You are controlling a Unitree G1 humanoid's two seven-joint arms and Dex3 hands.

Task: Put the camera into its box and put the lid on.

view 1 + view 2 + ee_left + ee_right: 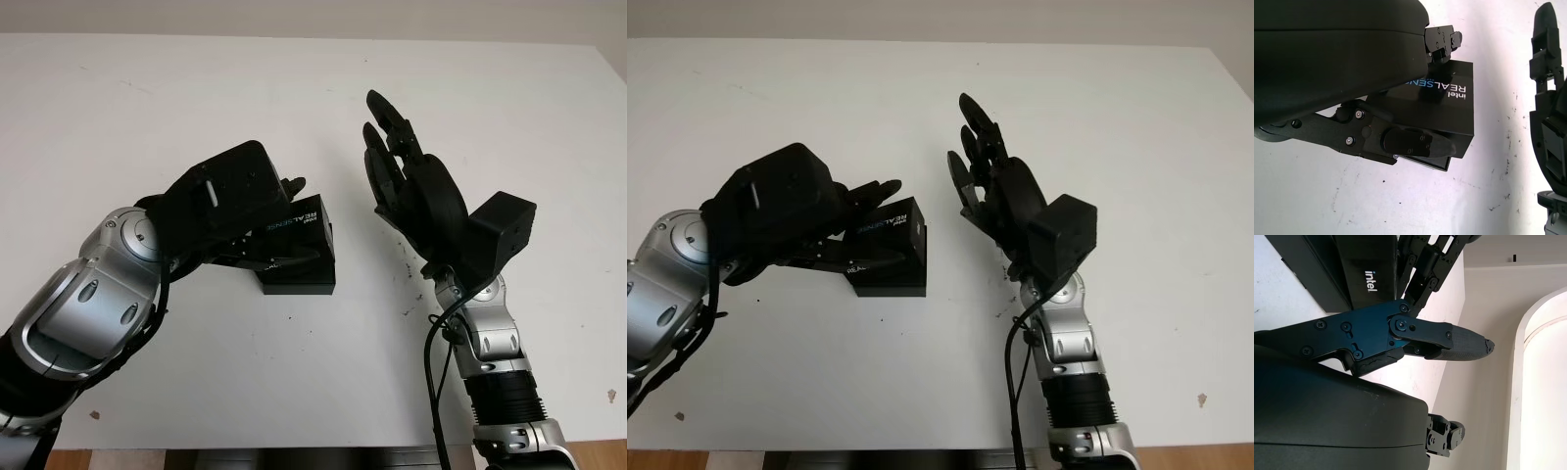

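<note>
The left hand [257, 227] is gripping the black lid [299, 227], printed "intel REALSENSE", over the box [304, 278] mid-table [147, 108]. The right hand [407, 181] is holding nothing, raised just right of it.

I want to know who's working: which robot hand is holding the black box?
The left robot hand, on the table's left side. Its fingers grip the black box with white writing; the right robot hand is open, raised beside it.

left hand [279, 230]: spread wide, apparently gripping | right hand [407, 181]: open, raised
</note>
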